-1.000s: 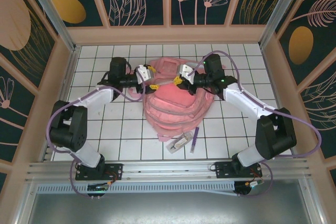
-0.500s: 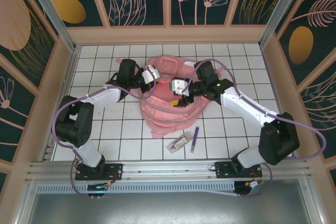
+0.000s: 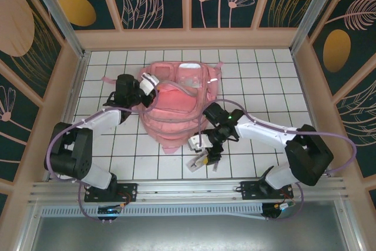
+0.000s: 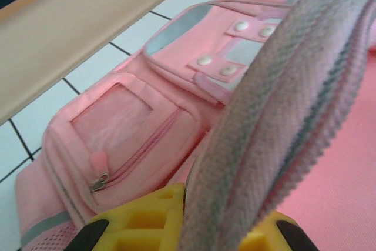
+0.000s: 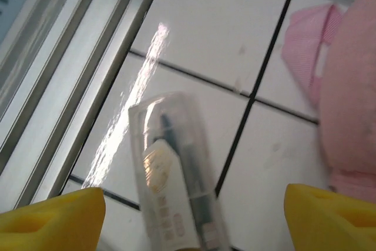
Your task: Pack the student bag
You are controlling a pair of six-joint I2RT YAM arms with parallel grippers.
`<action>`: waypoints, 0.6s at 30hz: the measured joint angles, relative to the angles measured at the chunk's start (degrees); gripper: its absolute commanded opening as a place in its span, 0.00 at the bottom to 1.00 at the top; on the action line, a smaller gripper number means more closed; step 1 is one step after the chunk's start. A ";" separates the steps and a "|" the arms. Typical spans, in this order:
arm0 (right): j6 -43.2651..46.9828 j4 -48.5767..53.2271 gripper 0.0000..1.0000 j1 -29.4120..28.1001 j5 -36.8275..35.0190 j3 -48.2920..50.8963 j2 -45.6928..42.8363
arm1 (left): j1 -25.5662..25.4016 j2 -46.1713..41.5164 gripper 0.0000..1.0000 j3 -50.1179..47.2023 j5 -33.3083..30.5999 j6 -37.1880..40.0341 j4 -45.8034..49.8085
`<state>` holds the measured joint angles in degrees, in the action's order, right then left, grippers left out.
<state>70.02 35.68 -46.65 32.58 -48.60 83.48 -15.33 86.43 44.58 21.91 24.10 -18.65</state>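
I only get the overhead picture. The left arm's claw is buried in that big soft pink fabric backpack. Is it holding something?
Observer: Yes. Its wrist camera shows the left gripper shut on a zip-edged fabric strip of the large soft pink fabric backpack, gripped between yellow fingertip pads.
Operator: And the other claw, near the front?
Observer: The right gripper is open, one yellow pad either side of a clear plastic case lying on the white tiled table.
Operator: What's inside the case?
Observer: A dark pen-like stick and a printed label; finer detail is blurred.
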 measured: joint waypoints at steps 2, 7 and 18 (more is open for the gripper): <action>-1.46 -0.28 0.99 -0.57 -1.79 0.04 1.31 | -0.26 -1.66 0.00 -3.08 -0.17 -0.70 -2.67; -4.42 -3.13 0.98 -2.12 -4.81 0.44 3.45 | -0.76 -4.74 0.00 -7.15 -1.40 -1.73 -4.81; -3.96 -10.47 0.59 -4.94 -9.92 9.53 1.97 | -0.74 -5.20 0.00 -8.15 -0.92 -1.97 -6.34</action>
<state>66.06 25.21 -51.59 22.65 -39.07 85.45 -16.08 81.23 36.42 20.99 22.13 -24.99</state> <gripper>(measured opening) 0.667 0.106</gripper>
